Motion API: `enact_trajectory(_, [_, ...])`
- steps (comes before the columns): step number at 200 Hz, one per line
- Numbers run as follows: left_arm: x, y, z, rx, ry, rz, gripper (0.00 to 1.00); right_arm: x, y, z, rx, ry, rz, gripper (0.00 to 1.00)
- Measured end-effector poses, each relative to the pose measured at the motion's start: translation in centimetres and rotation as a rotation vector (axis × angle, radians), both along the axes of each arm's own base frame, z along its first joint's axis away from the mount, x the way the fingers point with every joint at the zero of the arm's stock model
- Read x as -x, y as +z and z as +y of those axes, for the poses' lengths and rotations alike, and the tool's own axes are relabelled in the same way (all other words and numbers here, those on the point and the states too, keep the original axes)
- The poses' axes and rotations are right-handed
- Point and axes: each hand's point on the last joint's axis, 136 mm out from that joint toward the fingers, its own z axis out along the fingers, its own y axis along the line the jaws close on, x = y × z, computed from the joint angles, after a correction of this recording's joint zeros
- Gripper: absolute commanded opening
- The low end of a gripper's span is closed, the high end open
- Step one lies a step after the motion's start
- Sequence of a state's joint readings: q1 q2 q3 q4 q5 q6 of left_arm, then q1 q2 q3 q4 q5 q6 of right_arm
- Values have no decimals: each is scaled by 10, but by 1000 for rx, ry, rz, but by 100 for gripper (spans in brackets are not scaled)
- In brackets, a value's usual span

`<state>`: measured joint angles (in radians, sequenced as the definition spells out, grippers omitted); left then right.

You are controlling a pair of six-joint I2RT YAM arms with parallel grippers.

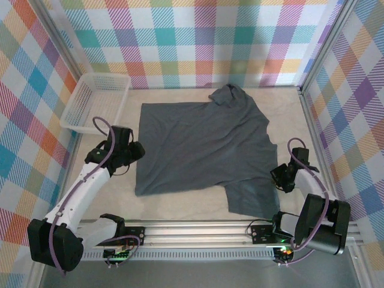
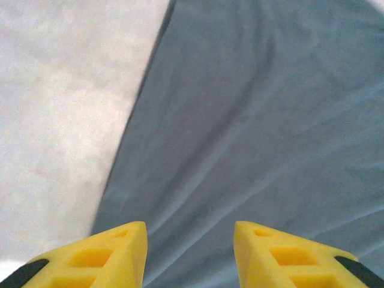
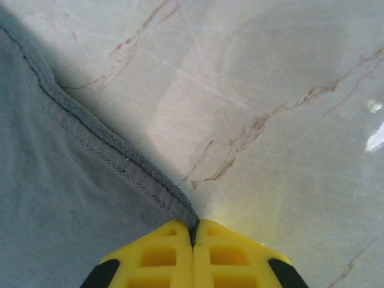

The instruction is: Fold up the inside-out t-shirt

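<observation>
The inside-out t-shirt lies flat on the table; with the right jaws pinching its shoulder and the left jaws spread over its left edge, we should grip left before lifting evenly.

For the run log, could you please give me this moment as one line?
t-shirt: spread on table | left hand: open, over its left edge | right hand: shut on its shoulder
</observation>
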<state>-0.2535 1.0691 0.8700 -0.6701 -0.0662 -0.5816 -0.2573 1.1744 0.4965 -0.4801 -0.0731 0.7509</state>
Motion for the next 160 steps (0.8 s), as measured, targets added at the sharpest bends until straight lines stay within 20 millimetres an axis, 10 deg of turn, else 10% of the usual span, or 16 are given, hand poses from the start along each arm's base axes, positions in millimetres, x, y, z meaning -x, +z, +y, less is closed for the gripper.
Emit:
enact_trajectory(47, [80,-73,16,27,134,288,42,3,55,-5,52,-102,-233,0])
enact_trajectory(80, [122,-108,21,86,232,364,47,8,55,-4,35,-124,-222,0])
enact_trajectory(160, [114,-127,-2,228,261,408,36,13,41,0,9,-127,-157,0])
